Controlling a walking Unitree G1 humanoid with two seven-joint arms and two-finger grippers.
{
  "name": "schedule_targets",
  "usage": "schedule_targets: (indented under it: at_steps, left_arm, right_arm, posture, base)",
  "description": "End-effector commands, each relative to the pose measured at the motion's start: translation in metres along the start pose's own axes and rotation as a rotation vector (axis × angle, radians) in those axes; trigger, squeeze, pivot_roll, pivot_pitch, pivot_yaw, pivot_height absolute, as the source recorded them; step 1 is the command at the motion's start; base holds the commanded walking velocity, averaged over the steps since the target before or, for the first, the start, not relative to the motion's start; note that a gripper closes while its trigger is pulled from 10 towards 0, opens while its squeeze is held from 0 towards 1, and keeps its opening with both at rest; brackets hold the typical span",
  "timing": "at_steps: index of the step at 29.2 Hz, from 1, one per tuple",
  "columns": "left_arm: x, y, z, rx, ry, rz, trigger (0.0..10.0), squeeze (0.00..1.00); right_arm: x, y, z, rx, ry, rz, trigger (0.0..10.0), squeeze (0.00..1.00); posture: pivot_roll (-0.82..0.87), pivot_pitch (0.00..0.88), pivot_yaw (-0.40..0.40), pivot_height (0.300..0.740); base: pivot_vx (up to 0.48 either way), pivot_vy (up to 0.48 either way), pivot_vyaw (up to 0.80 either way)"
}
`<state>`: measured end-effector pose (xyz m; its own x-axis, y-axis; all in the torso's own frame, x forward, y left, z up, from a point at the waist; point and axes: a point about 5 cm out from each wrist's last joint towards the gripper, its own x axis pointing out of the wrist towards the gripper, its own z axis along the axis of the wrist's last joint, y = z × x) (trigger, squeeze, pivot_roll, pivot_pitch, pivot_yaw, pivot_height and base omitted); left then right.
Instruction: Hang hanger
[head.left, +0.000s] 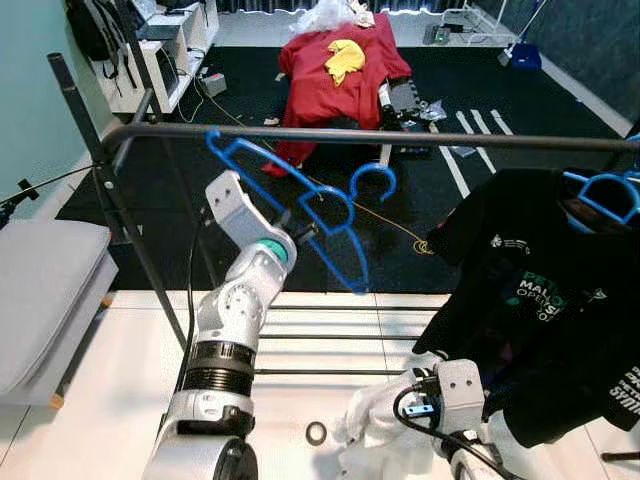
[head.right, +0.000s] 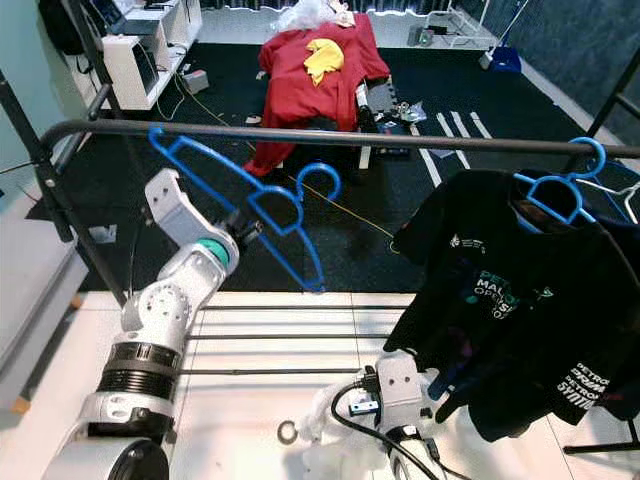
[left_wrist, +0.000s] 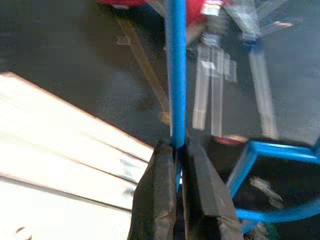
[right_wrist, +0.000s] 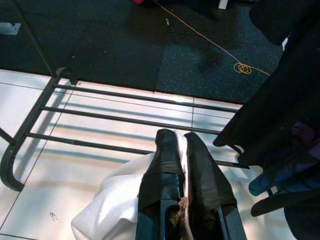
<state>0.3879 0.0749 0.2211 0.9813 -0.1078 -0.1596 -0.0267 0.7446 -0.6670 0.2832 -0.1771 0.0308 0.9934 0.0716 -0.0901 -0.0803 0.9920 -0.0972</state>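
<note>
A black clothes rail (head.left: 400, 137) spans the scene, with a black T-shirt (head.left: 540, 300) hung at its right on a blue hanger. The left gripper (left_wrist: 176, 165), fingers pinched on an empty blue hanger (head.left: 330, 215), holds it tilted just below the rail, hook (head.left: 372, 180) unhooked. Lift the hook above the bar, then lower squarely. The right gripper (right_wrist: 182, 165), low, pinches a white cloth (right_wrist: 112, 200).
</note>
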Motion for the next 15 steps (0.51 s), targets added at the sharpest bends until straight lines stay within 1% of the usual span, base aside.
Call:
schedule_targets:
  at_steps: [1, 2, 3, 4, 5, 6, 8, 9, 10, 11, 12, 13, 15]
  left_arm:
    - [0.0, -0.006, -0.016, -0.033, 0.032, 0.036, 10.0, 0.0]
    - [0.002, -0.001, -0.01, -0.034, -0.012, 0.108, 10.0, 0.0]
    - [0.002, -0.001, -0.01, -0.034, -0.012, 0.108, 10.0, 0.0]
    - [0.0, 0.004, 0.018, -0.013, -0.162, 0.184, 10.0, 0.0]
    - [-0.003, 0.004, 0.029, -0.004, -0.215, 0.192, 10.0, 0.0]
    - [-0.003, 0.004, 0.029, -0.004, -0.215, 0.192, 10.0, 0.0]
    - [-0.011, 0.001, 0.059, 0.015, -0.349, 0.18, 10.0, 0.0]
    - [-0.011, 0.001, 0.059, 0.015, -0.349, 0.18, 10.0, 0.0]
    - [-0.017, 0.001, 0.076, 0.029, -0.423, 0.179, 10.0, 0.0]
    - [-0.025, 0.003, 0.092, 0.063, -0.498, 0.192, 10.0, 0.0]
    - [-0.033, 0.005, 0.104, 0.092, -0.561, 0.202, 10.0, 0.0]
    - [-0.033, 0.005, 0.104, 0.092, -0.561, 0.202, 10.0, 0.0]
    - [-0.046, 0.01, 0.116, 0.168, -0.646, 0.244, 10.0, 0.0]
  right_arm:
    - [-0.002, 0.001, -0.002, -0.009, 0.01, 0.012, 10.0, 0.0]
    - [-0.001, 0.002, 0.0, -0.011, 0.004, 0.015, 10.0, 0.0]
    - [-0.001, 0.002, 0.0, -0.011, 0.004, 0.015, 10.0, 0.0]
    - [-0.001, 0.001, 0.001, -0.01, -0.005, 0.013, 10.0, 0.0]
    - [-0.002, 0.0, 0.001, -0.01, -0.006, 0.012, 10.0, 0.0]
    - [-0.002, 0.0, 0.001, -0.01, -0.006, 0.012, 10.0, 0.0]
    - [-0.004, -0.001, 0.0, -0.013, -0.007, 0.009, 10.0, 0.0]
    - [-0.004, -0.001, 0.0, -0.013, -0.007, 0.009, 10.0, 0.0]
    - [-0.006, -0.003, -0.001, -0.014, -0.003, 0.007, 10.0, 0.0]
    - [-0.008, -0.004, -0.002, -0.016, 0.002, 0.006, 10.0, 0.0]
    - [-0.009, -0.004, -0.004, -0.017, 0.006, 0.006, 10.0, 0.0]
    - [-0.009, -0.004, -0.004, -0.017, 0.006, 0.006, 10.0, 0.0]
    - [-0.009, -0.004, -0.004, -0.018, 0.011, 0.008, 10.0, 0.0]
  posture:
    - [-0.19, 0.129, 0.087, 0.74]
    - [-0.19, 0.129, 0.087, 0.74]
    - [-0.19, 0.129, 0.087, 0.74]
    - [-0.2, 0.128, 0.087, 0.74]
    - [-0.2, 0.128, 0.087, 0.74]
    - [-0.2, 0.128, 0.087, 0.74]
    - [-0.21, 0.128, 0.084, 0.74]
    - [-0.21, 0.128, 0.084, 0.74]
    - [-0.21, 0.126, 0.079, 0.74]
    - [-0.21, 0.127, 0.076, 0.74]
    - [-0.2, 0.126, 0.074, 0.74]
    - [-0.2, 0.126, 0.074, 0.74]
    - [-0.2, 0.126, 0.07, 0.74]
  base:
    - [0.0, 0.0, 0.0]
    - [0.0, 0.0, 0.0]
    - [0.0, 0.0, 0.0]
    - [0.0, 0.0, 0.0]
    - [0.0, 0.0, 0.0]
    - [0.0, 0.0, 0.0]
    - [0.0, 0.0, 0.0]
    - [0.0, 0.0, 0.0]
    - [0.0, 0.0, 0.0]
    - [0.0, 0.0, 0.0]
    - [0.0, 0.0, 0.0]
    - [0.0, 0.0, 0.0]
    - [0.0, 0.0, 0.0]
